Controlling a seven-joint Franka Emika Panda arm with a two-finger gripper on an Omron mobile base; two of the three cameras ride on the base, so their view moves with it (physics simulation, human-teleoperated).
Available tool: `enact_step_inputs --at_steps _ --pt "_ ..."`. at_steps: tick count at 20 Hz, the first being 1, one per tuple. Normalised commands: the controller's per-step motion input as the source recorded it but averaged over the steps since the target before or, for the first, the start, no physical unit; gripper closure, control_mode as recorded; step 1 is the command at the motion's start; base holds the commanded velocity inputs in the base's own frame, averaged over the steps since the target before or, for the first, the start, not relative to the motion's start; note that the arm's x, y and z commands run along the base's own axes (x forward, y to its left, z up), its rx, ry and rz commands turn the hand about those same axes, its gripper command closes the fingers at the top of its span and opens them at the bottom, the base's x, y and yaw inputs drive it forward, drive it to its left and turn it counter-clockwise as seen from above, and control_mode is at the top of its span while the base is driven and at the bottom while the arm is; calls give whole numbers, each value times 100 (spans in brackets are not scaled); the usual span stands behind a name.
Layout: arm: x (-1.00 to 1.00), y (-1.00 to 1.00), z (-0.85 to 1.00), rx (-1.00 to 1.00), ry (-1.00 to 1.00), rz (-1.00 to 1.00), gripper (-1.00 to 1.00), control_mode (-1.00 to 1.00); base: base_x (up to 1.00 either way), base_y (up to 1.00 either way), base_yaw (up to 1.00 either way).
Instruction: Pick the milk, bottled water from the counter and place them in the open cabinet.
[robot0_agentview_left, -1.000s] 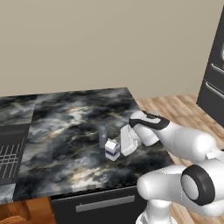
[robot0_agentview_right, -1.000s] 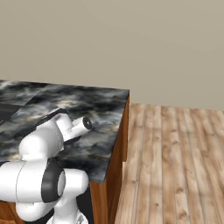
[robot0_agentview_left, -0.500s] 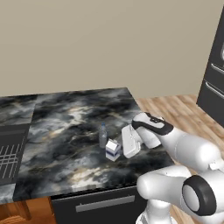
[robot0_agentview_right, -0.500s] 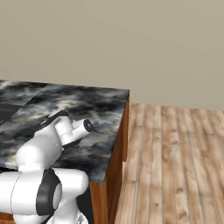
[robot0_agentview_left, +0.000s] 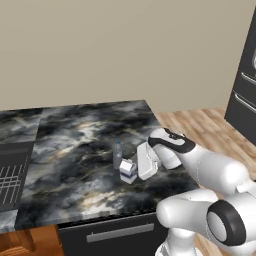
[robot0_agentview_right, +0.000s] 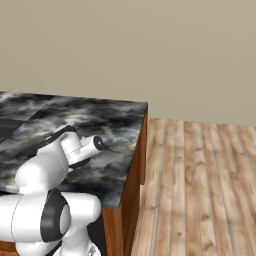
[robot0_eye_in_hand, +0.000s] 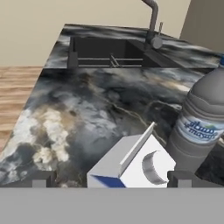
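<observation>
Your gripper (robot0_eye_in_hand: 109, 183) has closed in on the milk (robot0_agentview_left: 128, 171), fingers spread wide around it. Nothing is gripped yet; the bottle (robot0_agentview_left: 117, 153) stands just beside.

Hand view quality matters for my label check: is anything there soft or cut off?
Hand view: the bottled water label print is blurred and its cap cropped at the right edge; the milk is cut by the bottom. Left base view: both look small but evenly lit, without glare.

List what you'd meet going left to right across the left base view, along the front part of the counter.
Sink → bottled water → milk → gripper → wooden floor.
</observation>
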Motion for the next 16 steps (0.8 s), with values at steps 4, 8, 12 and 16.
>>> enact_step_inputs --at_steps 4,8,12,16 --pt "0 0 -8 4 1 -3 -100 -100 0 0 0" --pt "-13 0 -4 3 0 -6 -100 -100 0 0 0" --pt "-21 0 -3 4 0 -8 -100 -100 0 0 0" --pt "-28 0 -1 2 0 -10 -100 -100 0 0 0"
